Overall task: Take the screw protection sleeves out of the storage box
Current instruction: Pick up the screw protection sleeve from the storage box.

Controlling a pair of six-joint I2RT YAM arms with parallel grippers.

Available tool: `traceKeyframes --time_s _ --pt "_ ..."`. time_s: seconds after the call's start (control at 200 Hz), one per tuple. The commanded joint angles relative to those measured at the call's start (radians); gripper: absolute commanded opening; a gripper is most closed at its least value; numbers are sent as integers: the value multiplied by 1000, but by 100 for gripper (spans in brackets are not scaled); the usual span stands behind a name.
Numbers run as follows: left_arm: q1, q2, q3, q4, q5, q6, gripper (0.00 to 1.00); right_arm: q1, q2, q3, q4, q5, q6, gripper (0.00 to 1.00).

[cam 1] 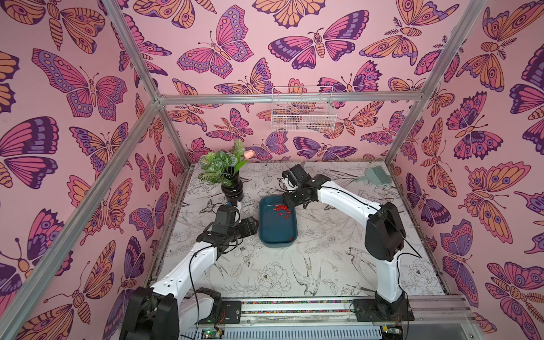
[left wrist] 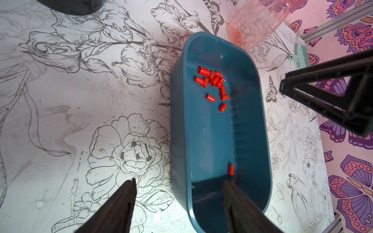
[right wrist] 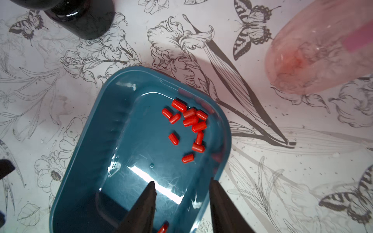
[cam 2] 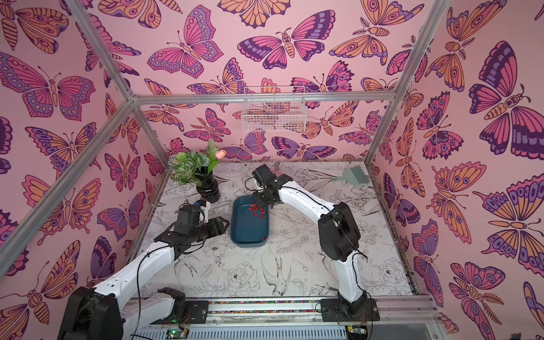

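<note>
The shallow dark teal-blue rectangular plastic storage box (cam 1: 275, 231) (cam 2: 248, 229) lies on the flower-printed white surface (cam 1: 323, 259) near the middle of the frame in both top views. The tiny red-orange cylindrical plastic screw protection sleeves (cam 1: 282, 209) are clustered at its upper end, with one lone sleeve (cam 1: 290, 238) in its lower right corner. The white left arm (cam 1: 188, 265) has its jaws apart and empty, either side of the box's left wall; the white right arm (cam 1: 341, 191) has its jaws apart and empty over the box's upper right corner, beside the cluster.
</note>
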Motion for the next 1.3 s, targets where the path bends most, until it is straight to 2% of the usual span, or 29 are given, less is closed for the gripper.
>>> traceKeyframes --time_s 0.0,0.05,0.22,0.811,0.841,1.292 --pt "-7 25 4 -19 -12 -7 71 4 56 84 -77 10 -29 46" --pt "-11 38 9 -18 -8 -7 67 5 83 106 -85 2 -31 45" --pt "-30 81 20 -18 -14 -8 67 14 150 150 -95 -19 -33 43" --pt "-60 142 52 -13 -27 -8 62 48 243 150 -79 -39 -36 37" --pt "-60 177 54 -14 -27 -7 61 48 249 151 -79 -39 -37 37" --pt "-60 178 51 -15 -27 -4 59 49 314 210 -90 -36 -43 37"
